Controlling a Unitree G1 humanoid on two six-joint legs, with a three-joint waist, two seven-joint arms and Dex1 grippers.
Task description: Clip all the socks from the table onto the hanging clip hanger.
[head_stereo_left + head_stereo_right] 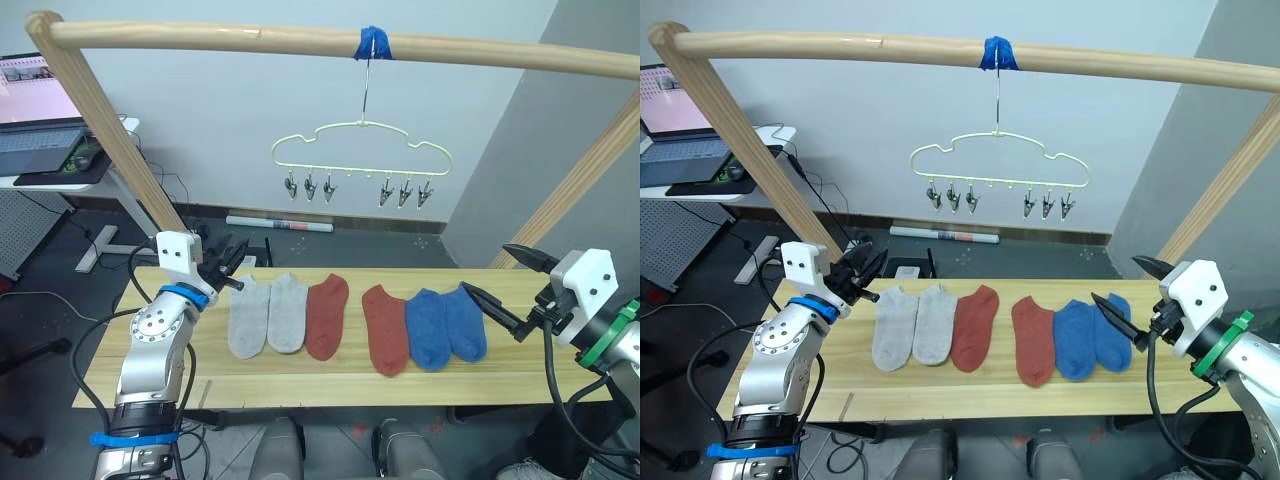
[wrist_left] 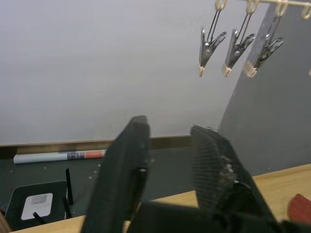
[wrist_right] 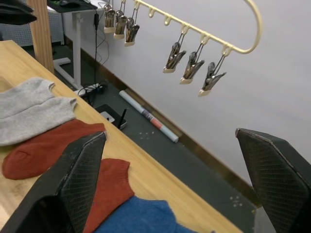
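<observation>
Socks lie in a row on the light wood table (image 1: 300, 385): two grey socks (image 1: 250, 318), two rust-red socks (image 1: 327, 315) and two blue socks (image 1: 427, 328). Above them the pale yellow clip hanger (image 1: 362, 150) hangs by its hook from the top pole, with two groups of three metal clips (image 3: 192, 65) and nothing in them. My left gripper (image 1: 238, 268) hovers mostly closed over the table's far left edge, just left of the grey socks, holding nothing. At the right end my right gripper (image 1: 487, 270) stands wide open beside the blue socks, also holding nothing.
A round wooden pole frame (image 1: 200, 38) spans the table, with blue tape (image 1: 374, 43) where the hook hangs. Slanted poles (image 1: 120, 150) rise at both ends. A desk with a laptop (image 1: 35, 140) stands far left. A white tube (image 1: 280, 223) lies on the floor behind.
</observation>
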